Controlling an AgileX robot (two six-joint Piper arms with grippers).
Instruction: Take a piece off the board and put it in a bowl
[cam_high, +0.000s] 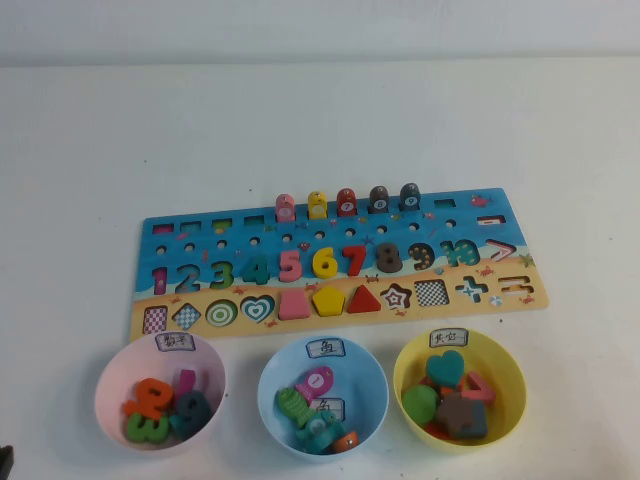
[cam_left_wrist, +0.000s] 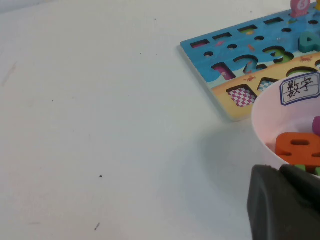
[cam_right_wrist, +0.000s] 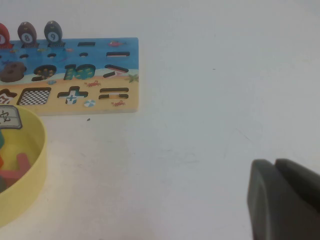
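From the high view, the board (cam_high: 340, 262) lies across the middle of the table, with five pegs standing in a row along its far edge. The dark-teal piece (cam_high: 409, 197) is the rightmost of them, just beside the dark grey-brown peg (cam_high: 379, 199). Three bowls sit along the near side: pink bowl (cam_high: 112, 388) left, light blue bowl (cam_high: 372, 372) in the middle, yellow bowl (cam_high: 505, 372) right. Only the left gripper just shows here, at the bottom-left corner.

In the left wrist view, the left gripper (cam_left_wrist: 282, 202) hangs low over the table at the pink bowl's (cam_left_wrist: 265, 135) near-left side, by the board's (cam_left_wrist: 200, 55) left end. Its fingers look pressed together, though I cannot tell for sure.

In the right wrist view, the right gripper (cam_right_wrist: 280, 200) sits over bare table, right of the yellow bowl (cam_right_wrist: 37, 165) and well apart from the piece (cam_right_wrist: 52, 32); its jaws are pressed together.

Nothing is lifted yet. The right arm seems better placed: it should spread its jaws, come down straight over the end peg, pinch the rounded top without nudging the grey-brown neighbour, and lift vertically before carrying to the blue bowl.
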